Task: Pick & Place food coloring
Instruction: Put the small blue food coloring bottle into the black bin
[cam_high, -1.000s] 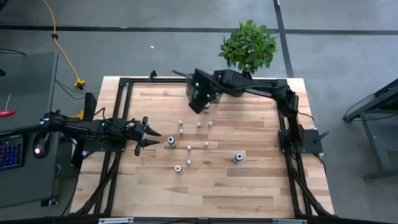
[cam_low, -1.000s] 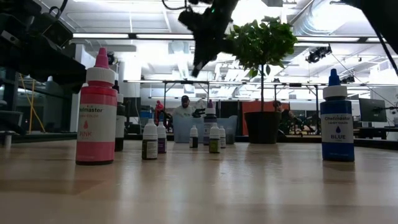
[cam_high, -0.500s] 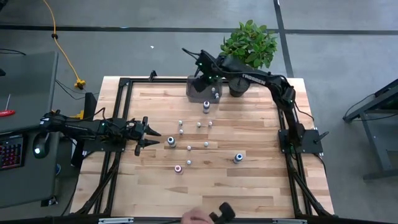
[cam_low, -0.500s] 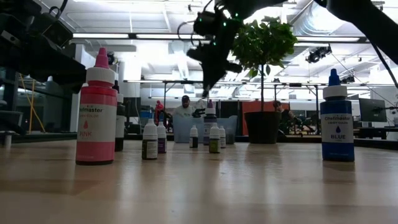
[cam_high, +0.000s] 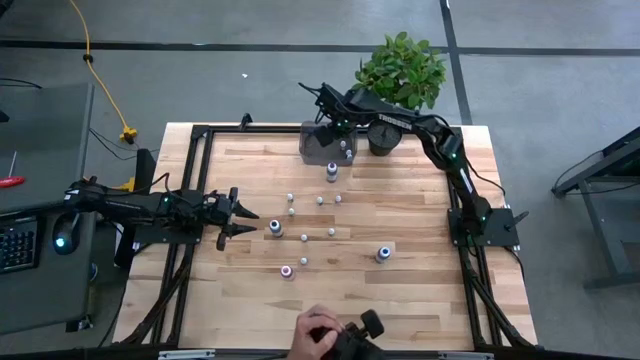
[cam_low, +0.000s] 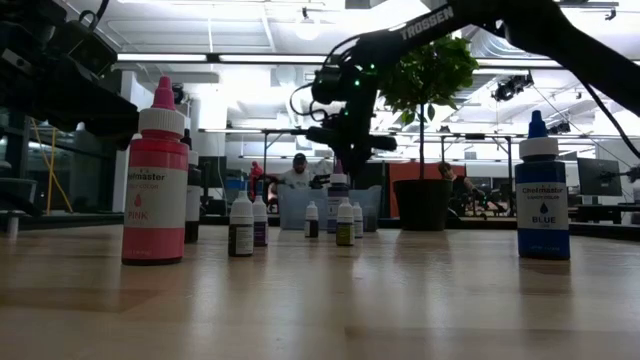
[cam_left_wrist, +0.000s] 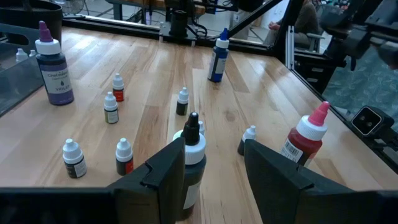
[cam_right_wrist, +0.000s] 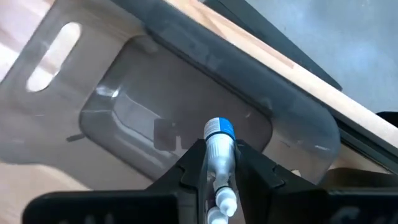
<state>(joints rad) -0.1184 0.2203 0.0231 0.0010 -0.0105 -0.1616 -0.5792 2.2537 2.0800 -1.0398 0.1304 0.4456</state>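
- Right wrist view shows your right gripper (cam_right_wrist: 217, 163) clamped on a tiny white bottle (cam_right_wrist: 219, 149) with a blue band. The bottle sits between the two dark fingers (cam_right_wrist: 186, 171), and its white tip points toward the camera.
- Under that bottle you see the grey tray (cam_right_wrist: 298, 134). It has a slot handle at one end and sits on the wooden table (cam_right_wrist: 18, 37).
- From above, you can see your right gripper (cam_high: 328, 112) reach over the grey tray (cam_high: 308, 142) at the far edge of the table, just beside the potted plant (cam_high: 401, 72).
- You can see a small bottle in the tray (cam_high: 346, 150) already, and a purple-topped bottle (cam_high: 332, 170) stands just in front of the tray.
- More tiny bottles (cam_high: 304, 238) stand spread out in the middle of the table. A blue bottle (cam_high: 382, 254) and a pink bottle (cam_high: 287, 270) stand nearer the front edge.
- Your left gripper (cam_high: 243, 220) waits low over the left side of the table. Its fingers stand apart with nothing between them, and a black-topped bottle (cam_high: 274, 228) stands just past the tips.
- In the left wrist view, that black-topped bottle (cam_left_wrist: 191, 163) stands right in front of the two spread fingers (cam_left_wrist: 165, 168).
- A person's hand (cam_high: 315, 330) shows at the front edge of the table.
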